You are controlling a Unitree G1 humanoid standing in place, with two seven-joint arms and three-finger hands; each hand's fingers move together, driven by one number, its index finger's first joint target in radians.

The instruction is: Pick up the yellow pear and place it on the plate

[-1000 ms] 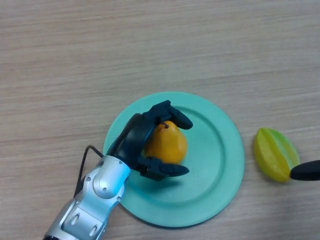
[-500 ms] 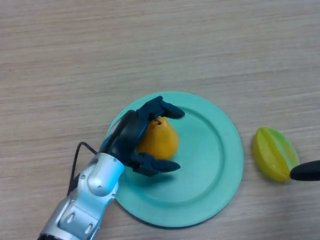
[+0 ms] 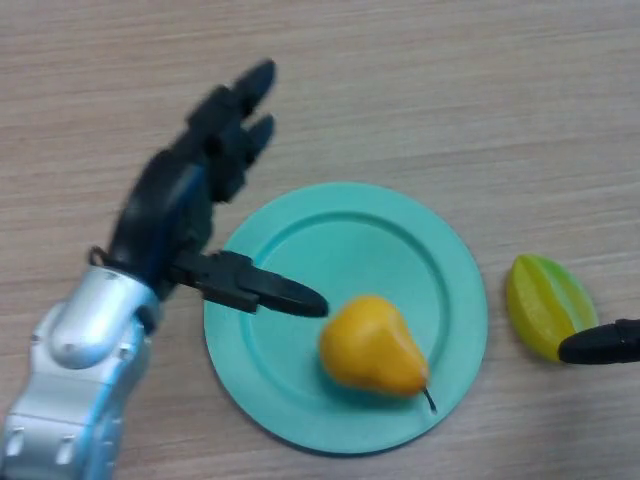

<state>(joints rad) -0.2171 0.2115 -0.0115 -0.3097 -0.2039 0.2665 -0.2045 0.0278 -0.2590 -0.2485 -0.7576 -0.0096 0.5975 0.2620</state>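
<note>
Yellow pear (image 3: pixel 372 347) lying on its side at 5 o'clock of plate (image 3: pixel 440 250), near rim; could roll off if bumped. Long axis 10-to-4, stem toward 4. Right hand (image 3: pixel 600 343) at 3 edge beside starfruit (image 3: pixel 548 305), fingers unreadable. Left hand (image 3: pixel 190 210) at 10, spread, gripping nothing.

One camera sits on the robot's head. It looks almost straight down, from close up, at the wooden desk (image 3: pixel 420 90) in front of it.
</note>
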